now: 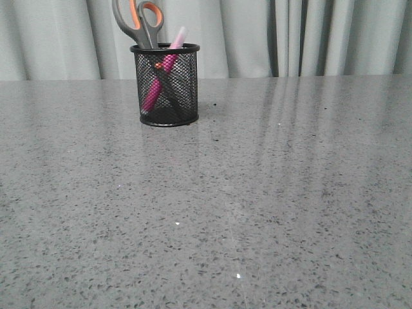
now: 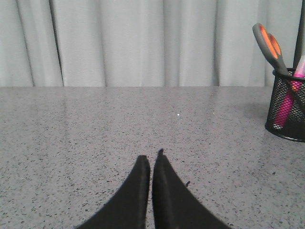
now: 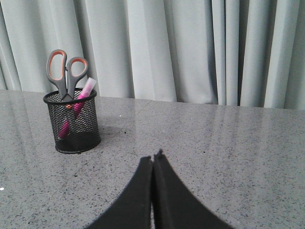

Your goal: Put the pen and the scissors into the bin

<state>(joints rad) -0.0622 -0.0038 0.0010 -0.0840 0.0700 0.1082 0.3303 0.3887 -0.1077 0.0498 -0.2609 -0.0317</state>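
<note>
Ahead of both claws, on the grey speckled table [image 1: 270,212], I see the bin [image 1: 166,87] standing upright near the curtain [image 1: 257,38]. I read 2 items inside it. The scissors [image 1: 137,22] sit blades down, with the orange-lined handles rising above the rim. The pen [image 1: 161,77] leans across the inside, its pale cap poking just over the rim beside the handles.

Left claw [image 2: 151,160]: clenched, with the 2 black fingers [image 2: 136,191] pressed together and nothing between them. From this claw the bin [image 2: 288,109] stands well apart, forward and off to the right side, with the scissors [image 2: 269,45] and pen [image 2: 286,102] showing in it.

Right claw [image 3: 152,160]: clenched, fingers [image 3: 169,195] meeting at the tips, grasping nothing. From this claw the bin [image 3: 74,121] stands forward and off to the left side, well apart, holding the scissors [image 3: 66,71] and pen [image 3: 78,102].

Neither claw appears in the front view.
</note>
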